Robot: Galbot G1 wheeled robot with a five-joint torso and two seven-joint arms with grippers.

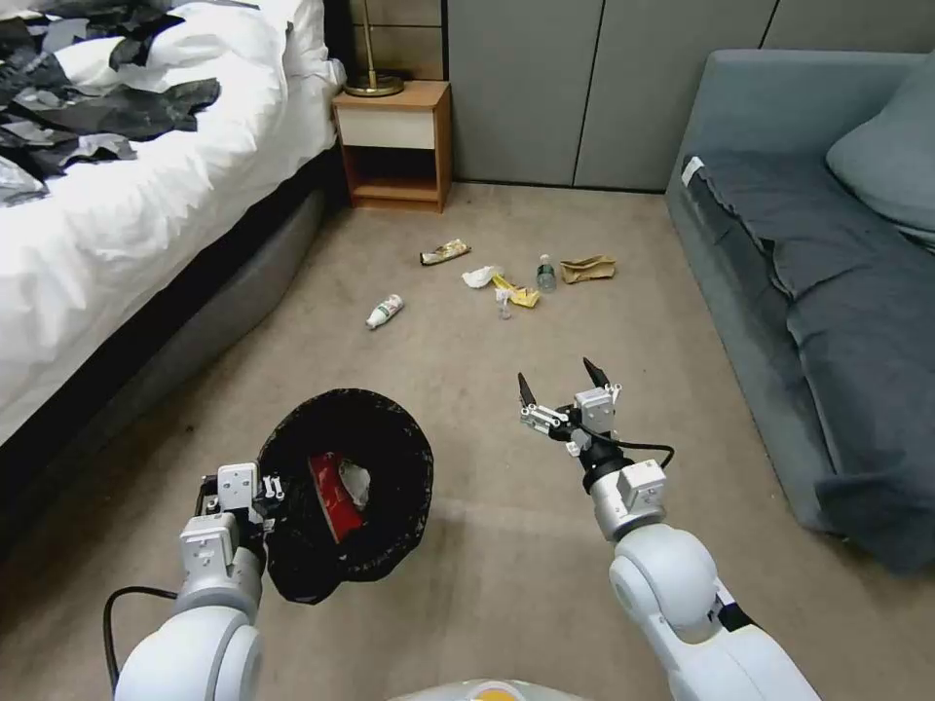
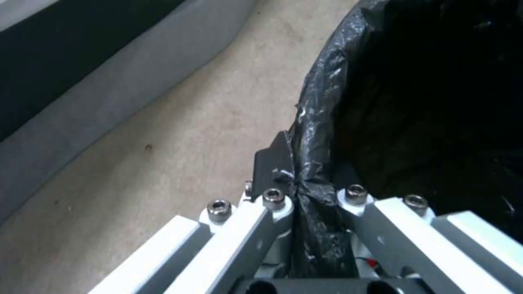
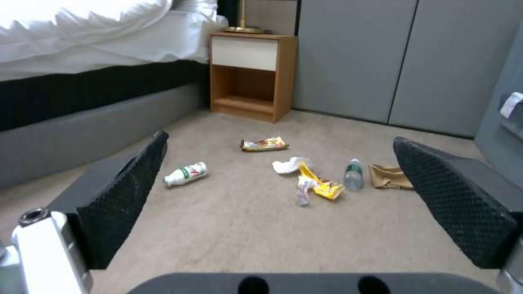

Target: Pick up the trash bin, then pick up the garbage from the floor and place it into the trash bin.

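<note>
My left pincer [image 1: 271, 489] pinches the trash bin [image 1: 346, 492] rim, bin lifted off the floor, red packet [image 1: 334, 497] inside. My right pincer [image 1: 560, 382] hangs spread and empty over the carpet. Garbage ahead near the nightstand [image 1: 394, 146]: white bottle [image 1: 384, 312], yellow wrapper [image 1: 516, 292], clear bottle [image 1: 545, 275], brown bag [image 1: 588, 269].
</note>
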